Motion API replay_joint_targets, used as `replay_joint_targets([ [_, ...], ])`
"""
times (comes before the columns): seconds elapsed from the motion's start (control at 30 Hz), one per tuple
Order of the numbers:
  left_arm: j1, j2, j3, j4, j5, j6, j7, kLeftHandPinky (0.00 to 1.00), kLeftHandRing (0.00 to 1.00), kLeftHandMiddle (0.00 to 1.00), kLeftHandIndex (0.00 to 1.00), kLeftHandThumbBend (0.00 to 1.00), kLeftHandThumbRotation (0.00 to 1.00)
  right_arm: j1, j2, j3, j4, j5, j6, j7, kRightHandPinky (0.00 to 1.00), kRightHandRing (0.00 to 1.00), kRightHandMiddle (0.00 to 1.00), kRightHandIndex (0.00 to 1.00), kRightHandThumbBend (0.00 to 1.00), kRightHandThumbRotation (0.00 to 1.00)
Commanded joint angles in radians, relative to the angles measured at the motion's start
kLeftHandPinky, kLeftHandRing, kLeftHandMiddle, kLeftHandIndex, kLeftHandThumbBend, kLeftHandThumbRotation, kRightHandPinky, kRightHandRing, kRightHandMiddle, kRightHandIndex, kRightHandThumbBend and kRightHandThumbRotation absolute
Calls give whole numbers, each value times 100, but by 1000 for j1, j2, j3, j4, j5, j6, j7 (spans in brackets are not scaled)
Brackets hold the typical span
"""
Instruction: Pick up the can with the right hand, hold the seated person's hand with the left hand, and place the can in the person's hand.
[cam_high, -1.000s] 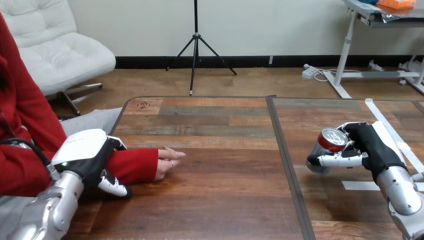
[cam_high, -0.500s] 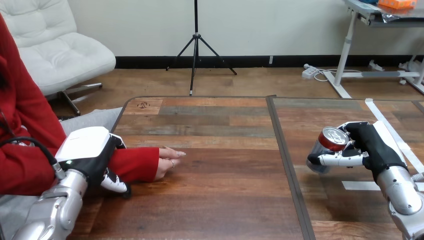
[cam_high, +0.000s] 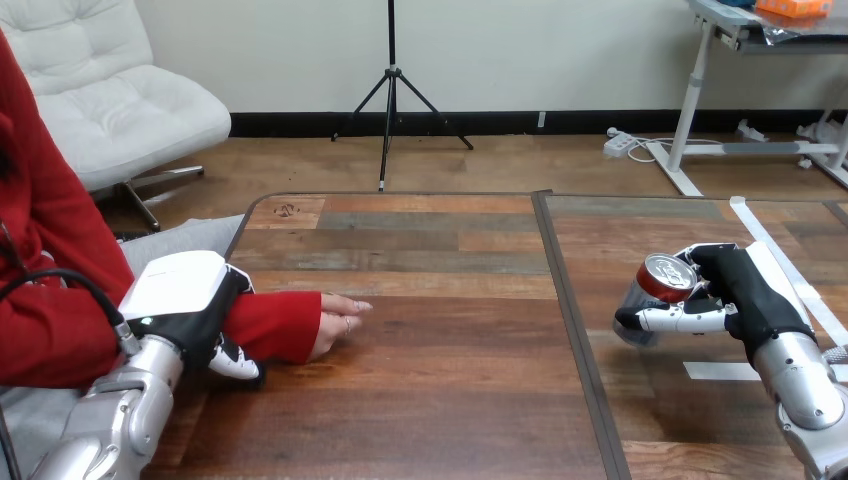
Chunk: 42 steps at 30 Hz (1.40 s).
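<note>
1 can (cam_high: 665, 278), clasped in right hand (cam_high: 740, 290). 1 person's hand (cam_high: 335, 325) on table (cam_high: 430, 400); left hand (cam_high: 185, 300) over its red sleeve (cam_high: 270, 328), grip: cannot tell.

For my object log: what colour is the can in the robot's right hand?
The can is red near its top with a silver lid; head view.
</note>
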Motion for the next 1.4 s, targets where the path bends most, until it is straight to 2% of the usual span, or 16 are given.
replay_joint_targets([
  [0.0, -80, -6, -6, 10, -15, -2, 8, 32, 34, 41, 42, 71, 0, -97, -11, -19, -59, 16, -35, -15, 27, 32, 38, 45, 84, 0],
  [0.37, -87, -10, -6, 7, -31, -10, 2, 21, 27, 37, 39, 66, 0, -98, -8, -20, -61, 19, -30, -10, 32, 37, 41, 46, 83, 0],
  [0.73, -82, -13, 5, -12, -54, -31, 32, 17, 23, 33, 38, 67, 0, -98, -4, -13, -59, 10, -52, -22, 23, 28, 35, 46, 83, 0],
  [0.87, -79, -15, 18, -28, -73, -39, 36, 16, 23, 33, 37, 67, 0, -101, 0, -9, -57, 4, -62, -31, 23, 28, 36, 46, 84, 0],
  [1.07, -73, -17, 34, -64, -100, -49, 44, 16, 23, 33, 37, 65, 0, -108, 8, -6, -55, 1, -62, -33, 25, 30, 38, 46, 83, 0],
  [1.37, -59, -11, 49, -134, -119, -65, 66, 16, 23, 33, 37, 63, 0, -122, 26, -3, -62, 0, -51, -34, 34, 38, 43, 46, 81, 0],
])
